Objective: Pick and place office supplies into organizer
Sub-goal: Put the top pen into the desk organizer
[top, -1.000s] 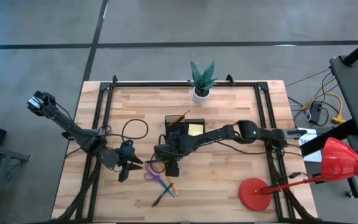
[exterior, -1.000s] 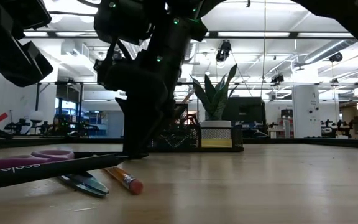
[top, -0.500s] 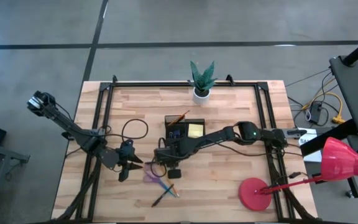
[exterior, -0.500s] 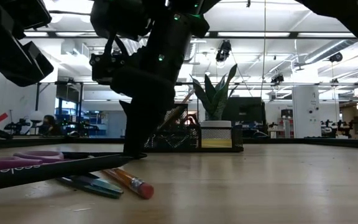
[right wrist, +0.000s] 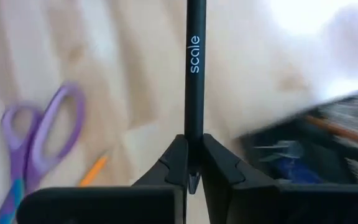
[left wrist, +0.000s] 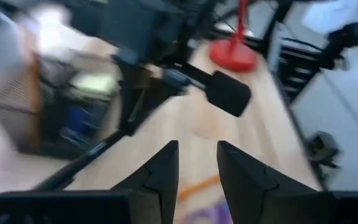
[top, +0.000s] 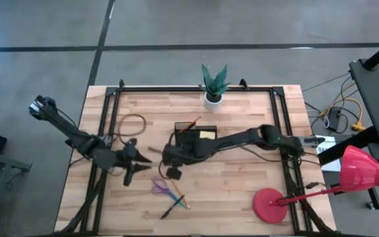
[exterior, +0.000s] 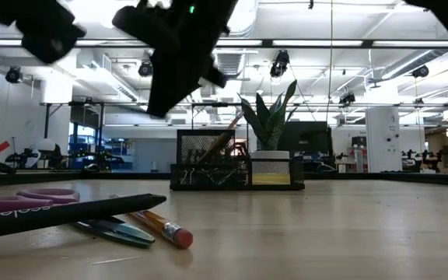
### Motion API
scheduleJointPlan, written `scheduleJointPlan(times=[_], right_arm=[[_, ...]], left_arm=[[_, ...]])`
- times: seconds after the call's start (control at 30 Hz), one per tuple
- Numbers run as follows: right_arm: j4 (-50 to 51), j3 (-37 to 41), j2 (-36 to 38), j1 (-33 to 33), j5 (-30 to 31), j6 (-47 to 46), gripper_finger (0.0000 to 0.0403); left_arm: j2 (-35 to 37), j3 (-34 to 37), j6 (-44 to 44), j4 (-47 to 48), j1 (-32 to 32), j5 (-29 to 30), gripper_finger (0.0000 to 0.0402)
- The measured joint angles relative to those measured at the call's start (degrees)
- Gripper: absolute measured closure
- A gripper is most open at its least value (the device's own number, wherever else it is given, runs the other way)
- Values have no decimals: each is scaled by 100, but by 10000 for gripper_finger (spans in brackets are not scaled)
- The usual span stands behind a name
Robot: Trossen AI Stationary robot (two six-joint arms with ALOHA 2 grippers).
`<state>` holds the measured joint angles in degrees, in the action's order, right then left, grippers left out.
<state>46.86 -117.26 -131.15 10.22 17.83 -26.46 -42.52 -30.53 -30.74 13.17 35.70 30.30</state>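
My right gripper [right wrist: 194, 155] is shut on a thin black pen [right wrist: 194, 93] printed "scale". It hangs above the table's middle [top: 168, 157], left of the black organizer [top: 196, 135]. The organizer holds a yellow sticky pad [top: 206, 136] and an orange pencil [top: 189, 124]. My left gripper [left wrist: 197, 165] stands open and empty, in the air at the table's left [top: 137, 163], pointing at the held pen [left wrist: 98, 152]. Purple scissors [top: 160, 187], a pencil and another black pen [top: 170, 209] lie flat near the front. My right gripper pinches the black pen near one end [right wrist: 194, 134] between its two fingers. The pen's long part sticks out forward past the fingertips, in line with them. The pen is lifted clear of the table and points toward my left gripper.
A white pot with a green plant [top: 214, 85] stands at the far edge behind the organizer. A red stand [top: 272, 204] sits at the front right. A cable loop [top: 131, 122] lies at the far left. In the low view the scissors [exterior: 22, 204] and a pencil [exterior: 162, 227] lie close by.
My right gripper has risen from the table beside the scissors and turned, taking the black pen up clear of the table. My left gripper has also risen and gone a little toward the far edge. The scissors and pencil slid slightly on the table.
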Motion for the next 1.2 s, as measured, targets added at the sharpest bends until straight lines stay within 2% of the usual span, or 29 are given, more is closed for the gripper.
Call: scheduleJointPlan(times=[0.13,0.23,0.3,0.47,0.63,0.83,1.2], right_arm=[[420,29,318,92,881,-764,391],[774,22,545,123,1088,-978,391],[966,11,573,152,1113,-930,391],[1097,36,511,308,1016,-446,391],[1143,-43,544,366,709,-36,391],[1133,-45,542,496,309,117,391],[1113,-47,542,534,166,83,391]], left_arm=[[440,-339,322,1010,0,849,307],[704,-432,337,1426,-9,1359,307],[818,-415,513,1493,-11,1490,307],[770,-406,1401,1493,-13,1275,299],[452,-421,1625,1491,-171,1078,261],[-195,-393,2401,1486,-300,632,224],[-1150,-474,3241,453,-799,163,217]])
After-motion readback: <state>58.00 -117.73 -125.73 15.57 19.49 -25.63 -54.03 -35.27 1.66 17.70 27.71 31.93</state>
